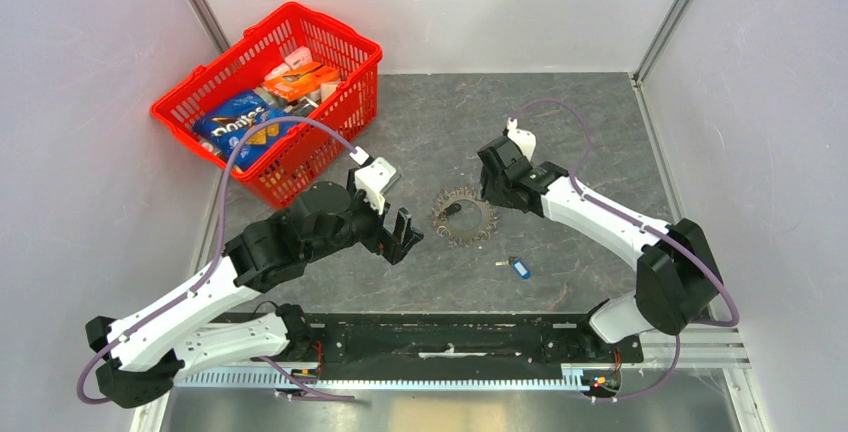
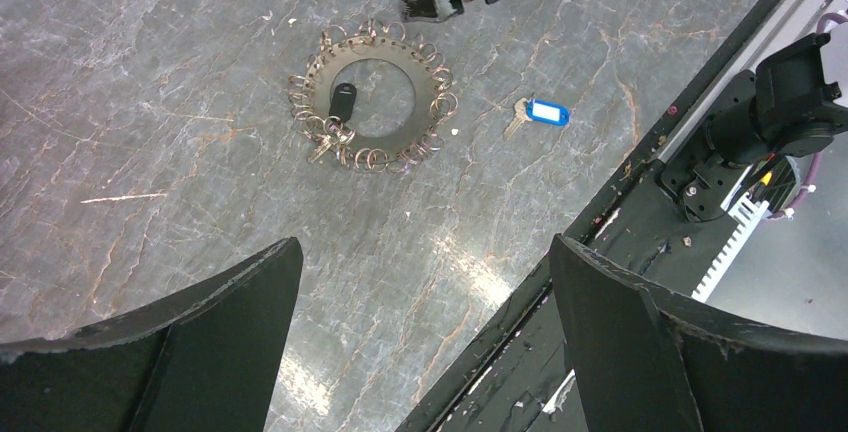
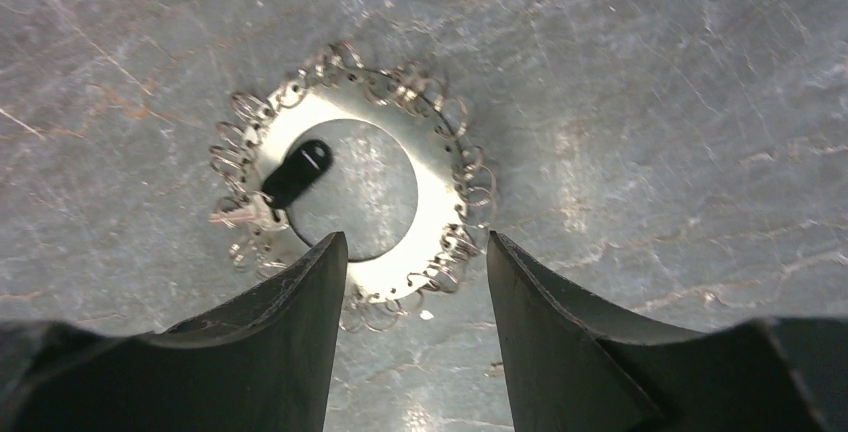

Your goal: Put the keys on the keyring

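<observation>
The keyring [image 1: 480, 223] is a flat metal disc with a round hole and several small wire rings round its rim, lying on the grey table. A black-headed key [image 3: 296, 172] and a few small silvery keys [image 3: 238, 214] hang at its inner edge. A key with a blue tag [image 1: 517, 267] lies loose, nearer the arms' bases. My right gripper [image 3: 415, 242] is open by the disc's [image 3: 440, 202] back right rim, holding nothing. My left gripper [image 2: 425, 247] is wide open and empty, back from the disc [image 2: 370, 52] and the blue-tagged key [image 2: 541, 113].
A red basket [image 1: 335, 27] with a Doritos bag and boxes stands at the back left. A black rail [image 1: 450, 337] runs along the near table edge. Grey walls enclose the table on three sides.
</observation>
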Robot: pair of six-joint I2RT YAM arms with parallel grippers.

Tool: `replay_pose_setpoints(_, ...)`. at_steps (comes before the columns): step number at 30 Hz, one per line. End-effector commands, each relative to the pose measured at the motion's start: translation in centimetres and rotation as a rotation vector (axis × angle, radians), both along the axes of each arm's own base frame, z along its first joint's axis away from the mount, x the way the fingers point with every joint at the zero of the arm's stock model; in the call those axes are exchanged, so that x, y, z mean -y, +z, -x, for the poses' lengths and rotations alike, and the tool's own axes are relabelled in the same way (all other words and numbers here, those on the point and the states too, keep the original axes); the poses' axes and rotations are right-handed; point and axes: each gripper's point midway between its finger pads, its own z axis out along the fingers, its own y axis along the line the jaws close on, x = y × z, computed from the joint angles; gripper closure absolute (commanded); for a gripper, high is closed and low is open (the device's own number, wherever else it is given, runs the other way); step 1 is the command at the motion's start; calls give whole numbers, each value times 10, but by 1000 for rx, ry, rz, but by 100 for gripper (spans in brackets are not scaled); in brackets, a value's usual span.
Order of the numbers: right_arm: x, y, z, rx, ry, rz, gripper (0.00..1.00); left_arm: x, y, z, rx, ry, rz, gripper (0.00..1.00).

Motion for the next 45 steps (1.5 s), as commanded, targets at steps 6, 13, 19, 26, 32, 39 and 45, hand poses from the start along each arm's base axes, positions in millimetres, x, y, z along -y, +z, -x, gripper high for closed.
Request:
replay_pose_setpoints(6, -31, 11, -23, 40, 115, -87, 40, 2, 7, -1, 14, 3, 34, 0)
replay_pose_setpoints(13, -58, -2, -7, -40, 302, -152, 44, 3, 8, 0, 13, -6, 41, 0)
replay_pose_setpoints(19, -75, -10, 25, -99, 485, -183, 44, 2, 9, 1, 16, -8, 44, 0)
replay_pose_setpoints(26, -83, -15, 48, -104, 629, -174, 46, 4, 6, 2, 5, -21, 41, 0)
replay_pose_setpoints(32, -74, -25, 60, -132, 638, -156, 50, 7, 5, 3, 1, -31, 43, 0)
replay_pose_setpoints(39, -70, -32, 63, -153, 606, -136, 56, 9, 4, 4, -6, -42, 44, 0)
replay_pose_setpoints(45, -76, -41, 63, -186, 565, -146, 60, 8, 5, 5, -4, -42, 48, 0)
